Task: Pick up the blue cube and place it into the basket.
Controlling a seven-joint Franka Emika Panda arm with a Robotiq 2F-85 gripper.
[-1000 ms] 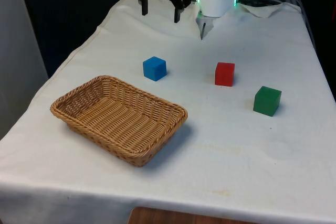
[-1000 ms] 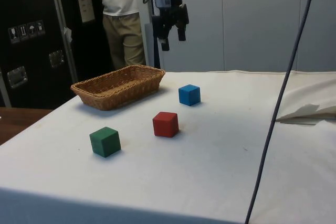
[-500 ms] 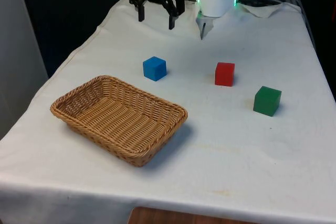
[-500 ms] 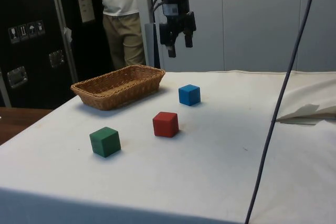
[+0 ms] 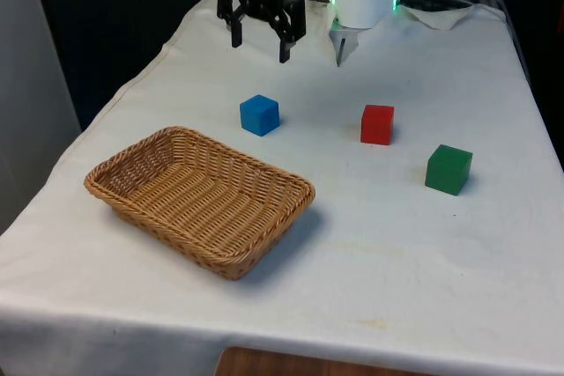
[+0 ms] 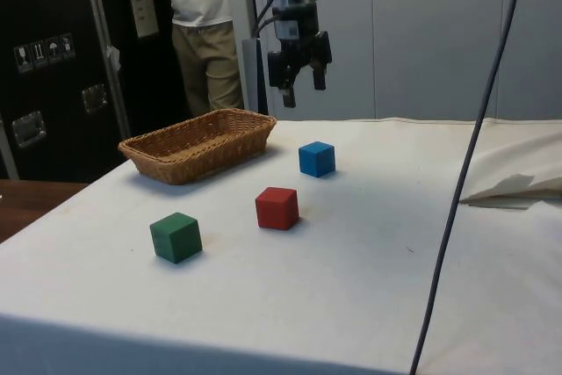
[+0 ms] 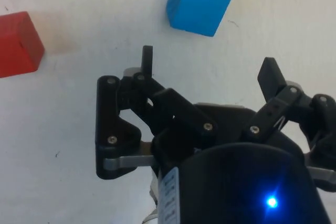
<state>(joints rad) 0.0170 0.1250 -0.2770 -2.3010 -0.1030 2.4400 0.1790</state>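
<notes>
The black two-finger gripper hangs in the air with its fingers spread wide, empty — above the small blue cube; that cube sits on the white cloth, near the brown woven wicker basket but outside it.

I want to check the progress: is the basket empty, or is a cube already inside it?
Empty. The basket shows only its woven bottom, and the blue cube sits on the cloth outside it.

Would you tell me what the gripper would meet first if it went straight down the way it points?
Probably the blue cube: the open gripper hangs roughly over it, though depth is unclear.
</notes>
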